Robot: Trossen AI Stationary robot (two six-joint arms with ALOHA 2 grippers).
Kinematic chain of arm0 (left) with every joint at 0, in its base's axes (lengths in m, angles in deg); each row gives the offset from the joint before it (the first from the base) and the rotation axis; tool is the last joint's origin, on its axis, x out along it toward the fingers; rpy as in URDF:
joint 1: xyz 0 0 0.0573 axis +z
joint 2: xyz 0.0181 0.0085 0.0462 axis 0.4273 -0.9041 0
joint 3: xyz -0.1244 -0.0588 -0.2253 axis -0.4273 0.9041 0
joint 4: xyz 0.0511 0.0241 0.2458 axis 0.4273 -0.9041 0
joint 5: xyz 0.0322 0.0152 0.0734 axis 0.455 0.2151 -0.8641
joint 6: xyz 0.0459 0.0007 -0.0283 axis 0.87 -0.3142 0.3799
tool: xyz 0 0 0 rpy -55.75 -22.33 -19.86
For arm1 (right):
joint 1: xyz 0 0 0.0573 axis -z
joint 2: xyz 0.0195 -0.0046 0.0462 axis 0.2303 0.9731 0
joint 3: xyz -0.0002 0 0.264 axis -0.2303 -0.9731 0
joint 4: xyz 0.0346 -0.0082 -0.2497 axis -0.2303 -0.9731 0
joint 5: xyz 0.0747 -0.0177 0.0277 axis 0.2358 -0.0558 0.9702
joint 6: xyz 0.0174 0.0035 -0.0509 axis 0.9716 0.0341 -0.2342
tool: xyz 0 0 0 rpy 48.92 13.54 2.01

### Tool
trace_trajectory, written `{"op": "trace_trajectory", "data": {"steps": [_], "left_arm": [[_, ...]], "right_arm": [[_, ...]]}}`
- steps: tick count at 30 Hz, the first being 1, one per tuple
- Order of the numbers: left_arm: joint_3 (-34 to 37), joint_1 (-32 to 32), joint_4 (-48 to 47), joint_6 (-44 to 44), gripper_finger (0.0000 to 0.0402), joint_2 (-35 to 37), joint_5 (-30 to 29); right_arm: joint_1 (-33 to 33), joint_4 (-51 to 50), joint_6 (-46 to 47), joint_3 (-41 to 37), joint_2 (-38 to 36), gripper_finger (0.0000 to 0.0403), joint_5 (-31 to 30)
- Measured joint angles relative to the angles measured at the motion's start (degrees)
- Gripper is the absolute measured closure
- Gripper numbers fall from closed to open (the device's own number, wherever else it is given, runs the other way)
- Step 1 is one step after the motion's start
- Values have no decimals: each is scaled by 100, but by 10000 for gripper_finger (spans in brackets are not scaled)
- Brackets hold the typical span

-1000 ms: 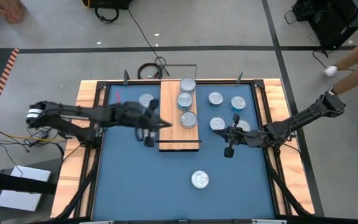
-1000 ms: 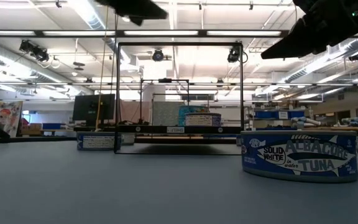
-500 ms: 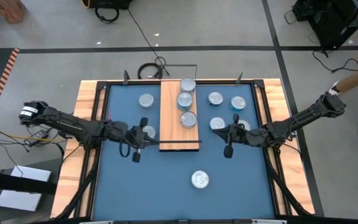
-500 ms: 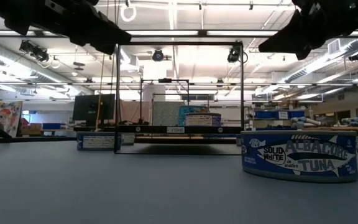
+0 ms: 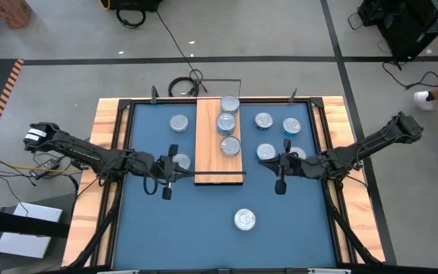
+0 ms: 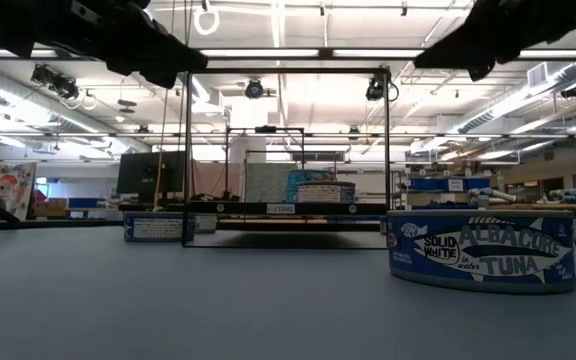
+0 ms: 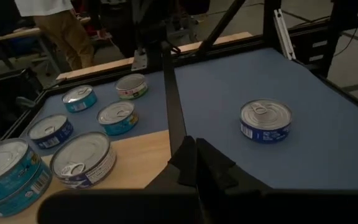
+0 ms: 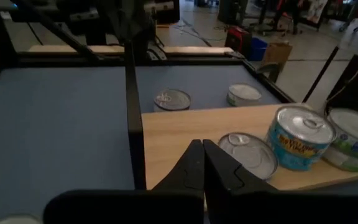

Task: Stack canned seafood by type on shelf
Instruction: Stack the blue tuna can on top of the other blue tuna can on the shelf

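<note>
Blue worktop (image 5: 204,228) carries the job, with the light-wood shelf (image 5: 210,164) lying along its middle. Going left to right: the left gripper (image 5: 166,186) hangs just off the shelf's left edge, jaws together and holding nothing, beside two loose tins (image 5: 179,123) on that side. On the shelf sit three tins (image 5: 230,146) in a row, the middle one looking like a stack of two. To the right, four or five more tins (image 5: 264,120) lie loose on the worktop, and the right gripper (image 5: 280,183) hovers near them, jaws together, also empty. One albacore tuna tin (image 5: 244,220) stands alone toward the near edge.

I judge both arms to be between picks, with most tins unsorted. The next move calls for one gripper to open, come down over a loose tin, close across its sides, and carry it onto the matching pile.
</note>
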Motion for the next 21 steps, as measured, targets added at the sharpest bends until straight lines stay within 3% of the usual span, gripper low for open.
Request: {"op": "trace_trajectory", "data": {"steps": [15,21], "left_arm": [[26,-19,68,110,401,1030,-153],[11,622,-1302,107,401,1515,-411]], "right_arm": [[0,-281,-154,279,0,400,-13],[0,-278,-244,279,0,400,-13]]}}
